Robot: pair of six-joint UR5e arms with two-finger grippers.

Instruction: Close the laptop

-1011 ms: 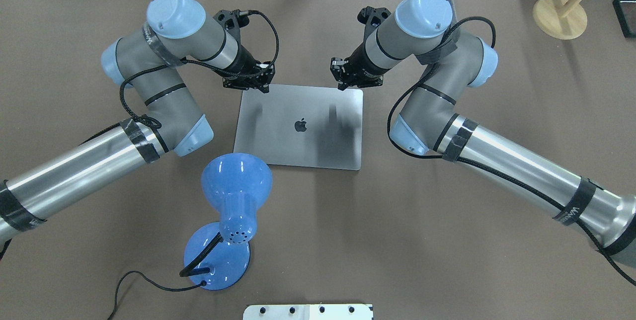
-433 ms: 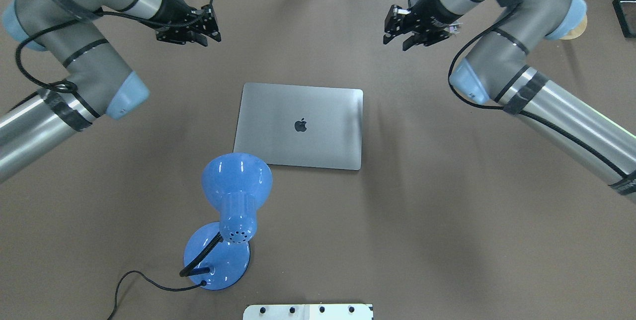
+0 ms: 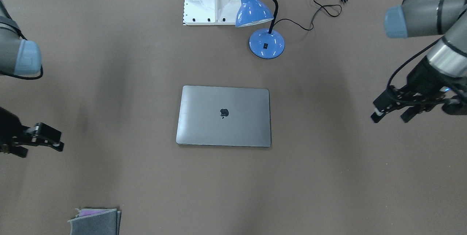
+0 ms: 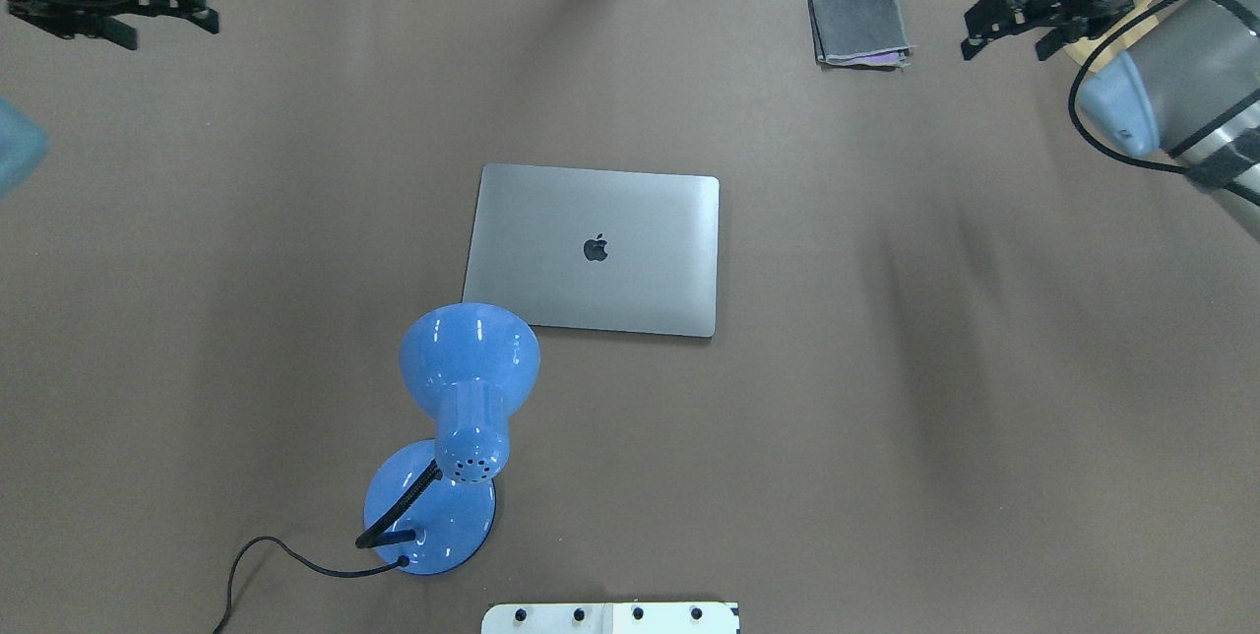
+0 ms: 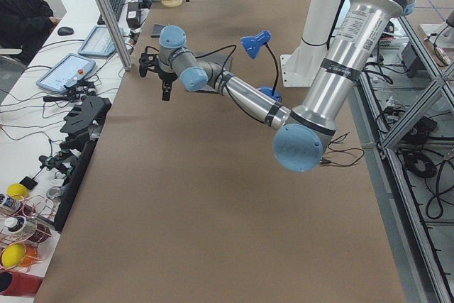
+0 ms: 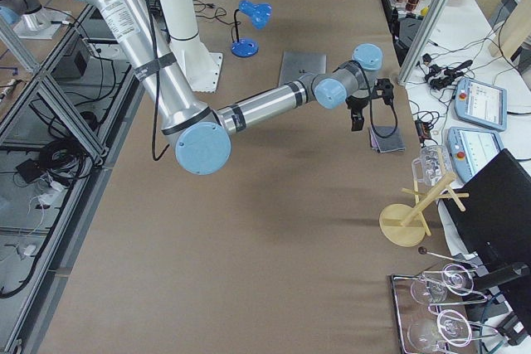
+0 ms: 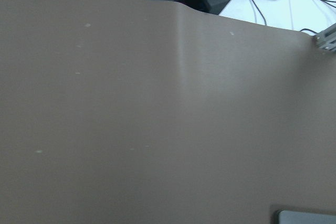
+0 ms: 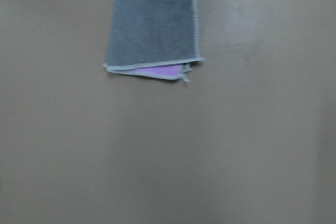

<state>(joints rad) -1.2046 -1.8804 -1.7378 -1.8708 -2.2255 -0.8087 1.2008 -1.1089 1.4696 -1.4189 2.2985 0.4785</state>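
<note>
The brown tabletop point(image 4: 886, 368) carries the slim grey metal laptop point(image 4: 594, 250) at its centre, closed flat with the logo up. The left gripper point(image 3: 389, 119) and the right gripper point(image 4: 1006, 52) hang well apart from it, the 2 spread wide and holding nothing.

a dark apple logo point(image 4: 596, 248) — the one readable sign — sits mid-lid on the laptop point(image 4: 650, 221).
</note>
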